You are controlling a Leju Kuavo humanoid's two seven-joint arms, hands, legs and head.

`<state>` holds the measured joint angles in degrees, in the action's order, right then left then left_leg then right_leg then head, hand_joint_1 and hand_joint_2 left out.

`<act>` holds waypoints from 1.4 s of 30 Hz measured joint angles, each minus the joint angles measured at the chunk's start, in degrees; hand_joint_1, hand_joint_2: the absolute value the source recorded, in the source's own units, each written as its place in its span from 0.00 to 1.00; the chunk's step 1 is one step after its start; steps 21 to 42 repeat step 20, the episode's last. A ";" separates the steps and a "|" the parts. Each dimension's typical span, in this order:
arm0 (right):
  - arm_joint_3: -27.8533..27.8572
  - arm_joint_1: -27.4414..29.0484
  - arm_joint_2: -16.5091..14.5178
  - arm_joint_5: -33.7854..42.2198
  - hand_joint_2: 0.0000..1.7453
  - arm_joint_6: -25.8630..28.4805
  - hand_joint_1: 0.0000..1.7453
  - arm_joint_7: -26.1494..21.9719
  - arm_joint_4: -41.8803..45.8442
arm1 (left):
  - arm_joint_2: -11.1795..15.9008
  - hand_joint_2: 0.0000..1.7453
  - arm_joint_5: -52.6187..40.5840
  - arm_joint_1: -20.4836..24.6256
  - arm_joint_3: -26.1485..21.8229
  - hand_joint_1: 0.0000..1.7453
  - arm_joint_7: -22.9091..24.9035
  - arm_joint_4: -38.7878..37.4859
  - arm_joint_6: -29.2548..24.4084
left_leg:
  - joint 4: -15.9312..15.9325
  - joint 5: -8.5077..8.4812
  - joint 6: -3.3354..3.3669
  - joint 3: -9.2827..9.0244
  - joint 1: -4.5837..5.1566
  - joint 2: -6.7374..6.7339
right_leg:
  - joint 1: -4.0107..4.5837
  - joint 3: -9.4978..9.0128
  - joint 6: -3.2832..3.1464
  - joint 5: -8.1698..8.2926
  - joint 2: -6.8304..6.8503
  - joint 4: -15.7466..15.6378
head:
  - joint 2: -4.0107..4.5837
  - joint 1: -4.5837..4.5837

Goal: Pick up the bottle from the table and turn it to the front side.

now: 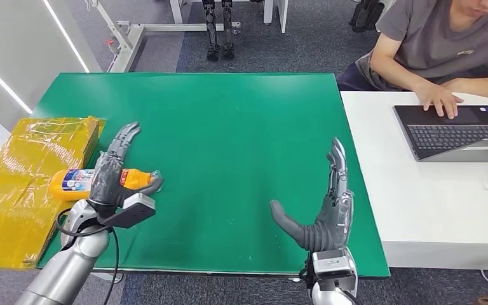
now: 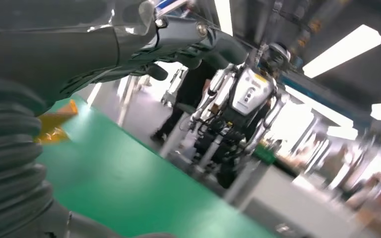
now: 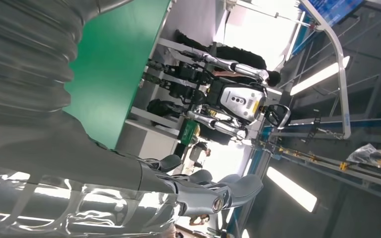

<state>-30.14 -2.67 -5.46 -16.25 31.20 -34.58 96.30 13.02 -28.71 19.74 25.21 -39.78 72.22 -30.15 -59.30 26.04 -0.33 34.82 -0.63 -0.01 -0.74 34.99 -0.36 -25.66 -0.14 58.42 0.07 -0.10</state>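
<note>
An orange-yellow bottle (image 1: 70, 183) with a blue and white label lies on its side at the left edge of the green table (image 1: 229, 140). My left hand (image 1: 111, 171) is over the bottle's middle, fingers stretched straight past it and thumb over the bottle's right end. Whether it presses on the bottle I cannot tell. In the left wrist view a corner of the yellow wrapped box shows beside the hand (image 2: 69, 54). My right hand (image 1: 327, 206) stands upright over the table's near right part, fingers apart, thumb out, holding nothing.
A yellow wrapped box (image 1: 19, 184) lies against the table's left edge, touching the bottle's end. To the right stands a white table (image 1: 419, 210) with a laptop (image 1: 457, 130) that a person (image 1: 445, 44) is typing on. Another robot's legs (image 1: 219, 32) stand beyond the far edge.
</note>
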 joint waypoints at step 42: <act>-1.07 -1.86 -1.82 -2.24 1.00 -4.34 0.00 2.94 -0.67 | -18.56 1.00 28.28 -8.85 -1.31 0.00 0.17 18.33 15.61 | -0.02 0.02 0.04 0.00 0.00 0.05 | -0.02 -0.05 0.02 0.02 0.08 -0.02 | 0.00 0.00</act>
